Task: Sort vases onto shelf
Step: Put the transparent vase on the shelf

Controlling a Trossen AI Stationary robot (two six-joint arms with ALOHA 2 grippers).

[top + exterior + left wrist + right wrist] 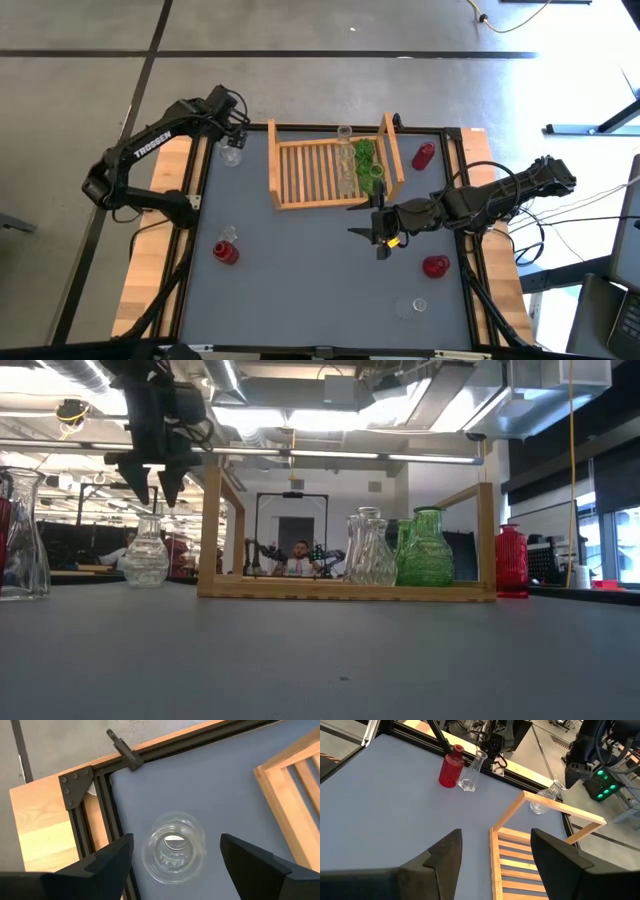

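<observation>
Hovering above a round clear vase (173, 853) near the table's far left corner, left gripper (175, 862), fingers spread wide on either side of the vase mouth, not touching the glass; same vase in the low view (146, 550), with the gripper (150, 488) hanging just above its neck. Parked near the shelf's (290, 171) near right corner, right gripper (380, 240), fingers apart and holding nothing, looking across the shelf's slatted base (520, 865). Standing upright inside the shelf at its right end: two green vases (367, 160) and clear vases (346, 165) just beside them, seen in the low view as clear glass (368, 550) next to green (428, 550). Outside the shelf: a red vase (423, 155) just past its right board, another red vase (435, 266) near the table's right edge, a clear one (419, 305) nearer the front right corner, and a red vase (225, 251) touching or just beside a clear vase (229, 234) at the left side. Grey table surface (300, 270) under everything. Beyond the table, a person (299, 558) seated in the room.
</observation>
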